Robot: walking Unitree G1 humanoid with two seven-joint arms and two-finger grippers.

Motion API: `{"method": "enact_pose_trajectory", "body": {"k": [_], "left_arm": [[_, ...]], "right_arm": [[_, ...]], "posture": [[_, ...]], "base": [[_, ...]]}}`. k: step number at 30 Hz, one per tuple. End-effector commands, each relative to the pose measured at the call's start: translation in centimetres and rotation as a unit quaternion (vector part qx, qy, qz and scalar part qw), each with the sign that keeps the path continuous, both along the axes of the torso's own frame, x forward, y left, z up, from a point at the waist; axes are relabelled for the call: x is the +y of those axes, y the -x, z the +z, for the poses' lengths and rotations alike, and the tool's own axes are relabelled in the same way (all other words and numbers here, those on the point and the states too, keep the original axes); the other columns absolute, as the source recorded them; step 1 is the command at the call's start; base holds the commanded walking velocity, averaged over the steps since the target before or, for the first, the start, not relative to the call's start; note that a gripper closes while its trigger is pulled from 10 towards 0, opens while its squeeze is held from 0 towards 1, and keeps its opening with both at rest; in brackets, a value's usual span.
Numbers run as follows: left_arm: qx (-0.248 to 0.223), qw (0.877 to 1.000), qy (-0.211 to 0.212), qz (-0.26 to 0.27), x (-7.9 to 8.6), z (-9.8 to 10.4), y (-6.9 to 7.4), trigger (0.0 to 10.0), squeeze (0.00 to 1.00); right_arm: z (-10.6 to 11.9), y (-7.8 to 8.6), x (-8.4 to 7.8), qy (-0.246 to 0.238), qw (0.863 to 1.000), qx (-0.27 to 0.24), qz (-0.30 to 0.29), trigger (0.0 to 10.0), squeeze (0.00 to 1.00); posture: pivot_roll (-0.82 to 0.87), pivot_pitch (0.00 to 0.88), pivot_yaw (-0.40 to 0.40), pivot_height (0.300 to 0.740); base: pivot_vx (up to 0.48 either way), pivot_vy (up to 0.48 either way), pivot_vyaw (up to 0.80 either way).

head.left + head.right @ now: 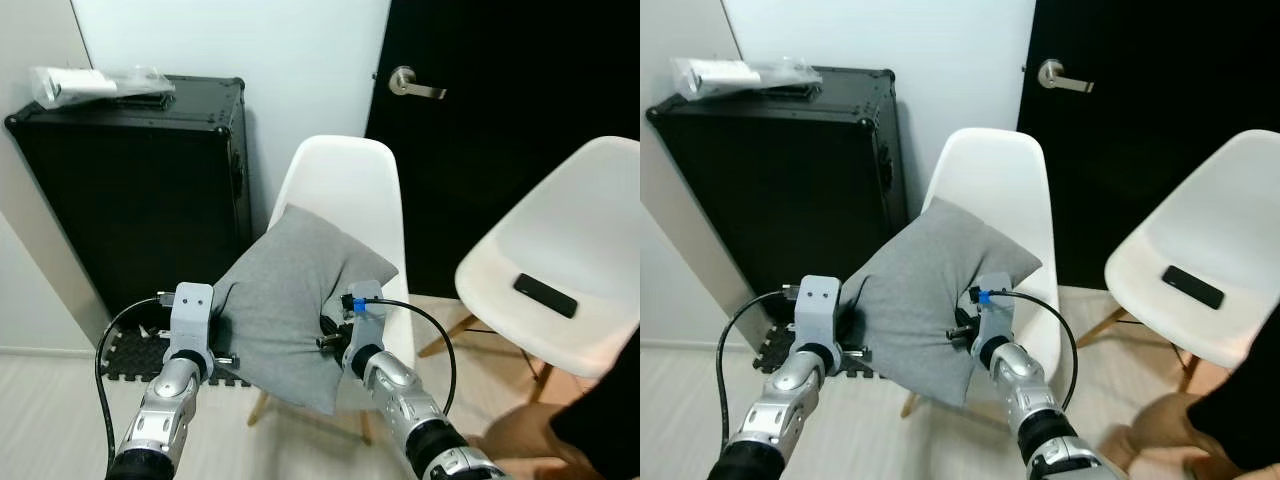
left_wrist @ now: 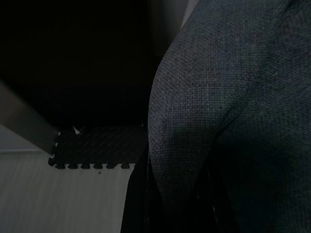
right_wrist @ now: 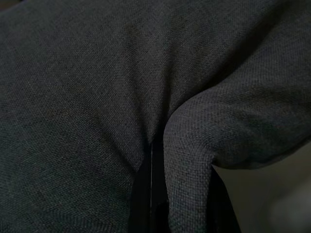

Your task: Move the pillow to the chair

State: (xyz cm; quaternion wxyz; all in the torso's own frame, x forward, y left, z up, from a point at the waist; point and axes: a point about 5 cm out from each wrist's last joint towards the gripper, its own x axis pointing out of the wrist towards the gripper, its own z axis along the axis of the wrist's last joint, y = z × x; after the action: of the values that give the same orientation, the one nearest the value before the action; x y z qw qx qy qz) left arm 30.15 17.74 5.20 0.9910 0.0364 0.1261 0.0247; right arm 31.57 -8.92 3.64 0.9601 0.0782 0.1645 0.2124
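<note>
A grey pillow hangs tilted between my two arms, in front of a white shell chair with wooden legs. Its upper corner is in front of the chair's backrest. My left gripper is shut on the pillow's left edge, and the left wrist view has grey fabric bulging between the black fingers. My right gripper is shut on the pillow's right side, where a fold of cloth is pinched between its fingers. The chair's seat is hidden behind the pillow.
A black case with a plastic-wrapped item on top stands at the left wall. A second white chair at the right holds a black phone. A black door is behind. A black foam mat lies on the floor. A person's limb shows at the lower right.
</note>
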Motion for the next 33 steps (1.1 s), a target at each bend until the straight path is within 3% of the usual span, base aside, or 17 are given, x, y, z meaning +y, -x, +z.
{"method": "enact_pose_trajectory", "body": {"k": [1, 10, 33], "left_arm": [[-0.037, 0.999, -0.008, 0.018, 0.77, 1.42, -0.69, 10.0, 0.00], [-0.037, 0.999, -0.010, 0.012, 0.65, 1.46, -0.83, 10.0, 0.00], [-0.029, 0.999, -0.031, 0.021, 0.78, 0.76, -0.19, 10.0, 0.00]], "right_arm": [[-0.82, 0.53, -1.34, 0.011, 1.000, 0.008, -0.006, 10.0, 0.00], [-1.26, 0.80, -1.53, 0.015, 1.000, 0.018, -0.011, 10.0, 0.00], [-1.48, 0.84, -1.07, 0.024, 0.999, 0.028, 0.003, 10.0, 0.00]], "posture": [[0.00, 0.038, -0.047, 0.740], [0.00, 0.039, -0.043, 0.740], [0.01, 0.055, -0.065, 0.740]], "base": [[0.398, 0.000, -0.80], [0.376, 0.000, -0.35], [0.000, 0.000, 0.00]]}}
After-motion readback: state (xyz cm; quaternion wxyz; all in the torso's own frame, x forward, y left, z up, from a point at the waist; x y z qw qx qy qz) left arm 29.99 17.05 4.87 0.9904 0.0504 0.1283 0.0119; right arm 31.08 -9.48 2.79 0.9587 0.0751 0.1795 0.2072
